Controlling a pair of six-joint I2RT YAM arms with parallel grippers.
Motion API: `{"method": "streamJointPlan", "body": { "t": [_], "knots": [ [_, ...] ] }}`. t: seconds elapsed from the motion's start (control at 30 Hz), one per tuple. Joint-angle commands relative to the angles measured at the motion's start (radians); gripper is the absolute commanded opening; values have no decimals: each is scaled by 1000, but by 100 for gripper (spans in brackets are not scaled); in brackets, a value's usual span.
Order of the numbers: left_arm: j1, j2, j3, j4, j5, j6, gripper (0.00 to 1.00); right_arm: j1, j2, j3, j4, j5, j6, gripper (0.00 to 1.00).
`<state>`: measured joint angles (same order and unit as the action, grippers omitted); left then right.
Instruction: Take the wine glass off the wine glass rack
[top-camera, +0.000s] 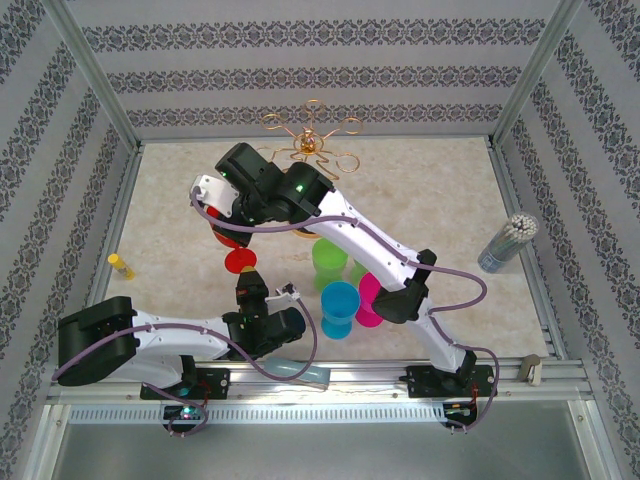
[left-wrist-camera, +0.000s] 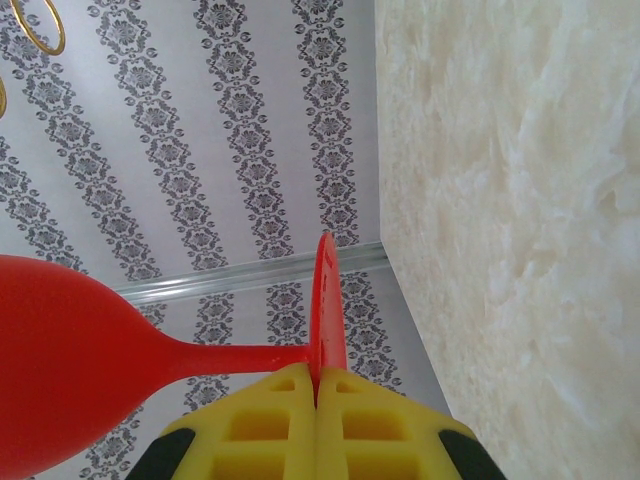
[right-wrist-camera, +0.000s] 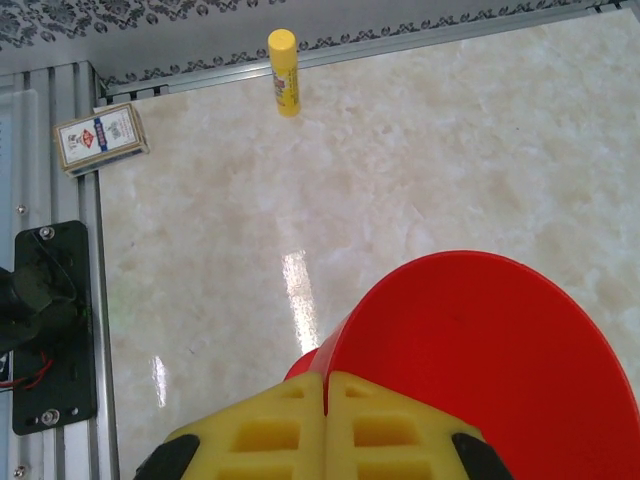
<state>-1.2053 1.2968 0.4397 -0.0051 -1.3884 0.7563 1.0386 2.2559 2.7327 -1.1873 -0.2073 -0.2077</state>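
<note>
A red wine glass (top-camera: 236, 252) hangs on its side above the table, off the gold wire wine glass rack (top-camera: 310, 135) that stands at the back. My left gripper (top-camera: 247, 279) is shut on the rim of its round foot (left-wrist-camera: 328, 300). The stem and bowl (left-wrist-camera: 60, 360) run to the left in the left wrist view, where my left gripper (left-wrist-camera: 318, 378) pinches the foot's edge. My right gripper (top-camera: 222, 228) is shut on the lip of the red bowl (right-wrist-camera: 480, 350); in the right wrist view its yellow fingertips (right-wrist-camera: 325, 378) meet on that edge. Two gold rack loops (left-wrist-camera: 38, 25) show far off.
Green (top-camera: 328, 258), blue (top-camera: 338, 305) and pink (top-camera: 368, 300) plastic glasses stand mid-table under the right arm. A grey cup of sticks (top-camera: 508, 243) is at the right edge. A yellow stick (right-wrist-camera: 283, 72) and a small card box (right-wrist-camera: 100, 138) lie near the left rail.
</note>
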Motion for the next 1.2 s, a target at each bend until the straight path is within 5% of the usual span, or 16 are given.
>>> {"method": "streamJointPlan", "body": {
  "t": [0.0,0.2,0.53,1.17],
  "knots": [
    [-12,-25,2,52,-45,22,0,10,-28,-15,-41,-20,14,0],
    [-9,-31,2,56,-43,25,1,10,-58,-24,-19,-25,30,0],
    [-7,-34,2,66,-46,29,23,12,-101,-33,4,8,53,0],
    [-4,-34,2,71,-46,30,26,11,-159,-74,52,92,89,0]
  ]
}}
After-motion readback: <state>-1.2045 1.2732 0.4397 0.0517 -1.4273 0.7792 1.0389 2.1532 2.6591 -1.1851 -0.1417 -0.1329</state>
